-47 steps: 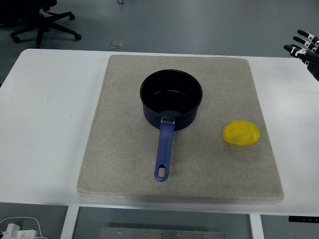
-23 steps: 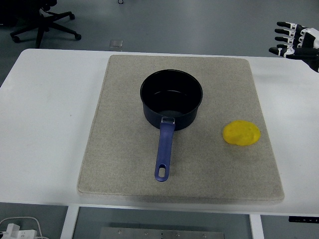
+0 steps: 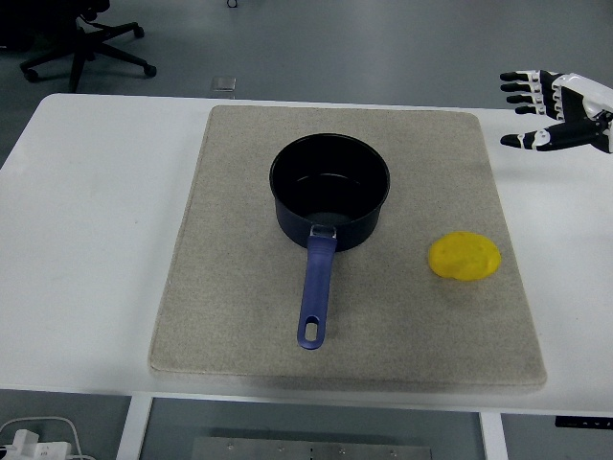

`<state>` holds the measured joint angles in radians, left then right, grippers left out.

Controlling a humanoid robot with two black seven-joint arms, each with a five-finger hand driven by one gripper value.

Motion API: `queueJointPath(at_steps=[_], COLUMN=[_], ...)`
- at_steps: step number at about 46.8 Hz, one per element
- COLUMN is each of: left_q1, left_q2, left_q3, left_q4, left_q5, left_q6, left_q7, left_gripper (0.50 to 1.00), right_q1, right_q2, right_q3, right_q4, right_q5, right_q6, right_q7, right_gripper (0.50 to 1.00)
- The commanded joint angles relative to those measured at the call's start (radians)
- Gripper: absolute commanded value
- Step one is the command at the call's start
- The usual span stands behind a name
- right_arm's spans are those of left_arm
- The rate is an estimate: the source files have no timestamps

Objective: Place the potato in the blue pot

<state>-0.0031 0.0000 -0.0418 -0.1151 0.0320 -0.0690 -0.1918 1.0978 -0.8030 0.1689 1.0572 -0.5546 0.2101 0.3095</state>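
A yellow potato lies on the right part of a beige mat. The dark blue pot stands upright in the mat's middle, empty, its blue handle pointing toward the near edge. My right hand comes in from the right edge, high above the table's far right, well behind and to the right of the potato. Its fingers are spread and hold nothing. The left arm is out of the picture.
The white table surrounds the mat with bare margins left and right. An office chair base stands on the floor beyond the far left corner. A white cable lies below the near edge.
My right hand has moved leftward into the picture from the right edge, and more of its spread fingers show. Pot and potato have not moved.
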Motion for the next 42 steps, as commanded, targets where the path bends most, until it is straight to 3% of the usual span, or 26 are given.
queueJointPath(at_steps=[1, 8, 24, 42], left_q1=[0.0, 0.0, 0.0, 0.0], left_q2=[0.0, 0.0, 0.0, 0.0], left_q3=[0.0, -0.001, 0.0, 0.0], left_q4=[0.0, 0.0, 0.0, 0.0], left_q5=[0.0, 0.0, 0.0, 0.0], left_q6=[0.0, 0.0, 0.0, 0.0], left_q7=[0.0, 0.0, 0.0, 0.0], left_gripper=[0.994, 0.994, 0.994, 0.994], right_q1=[-0.004, -0.007, -0.009, -0.007], right_q2=[-0.028, -0.067, -0.133, -0.116], right_q3=[-0.011, -0.035, -0.132, -0.19], right_q4=[0.043, 0.084, 0.165, 0.181], right_q5=[-0.053, -0.129, -0.373, -0.479], right_q6=[0.002, 0.021, 0.044, 0.028], right_q7=[0.002, 0.005, 0.125, 0.131], right_gripper=[0.928, 0.928, 0.928, 0.928])
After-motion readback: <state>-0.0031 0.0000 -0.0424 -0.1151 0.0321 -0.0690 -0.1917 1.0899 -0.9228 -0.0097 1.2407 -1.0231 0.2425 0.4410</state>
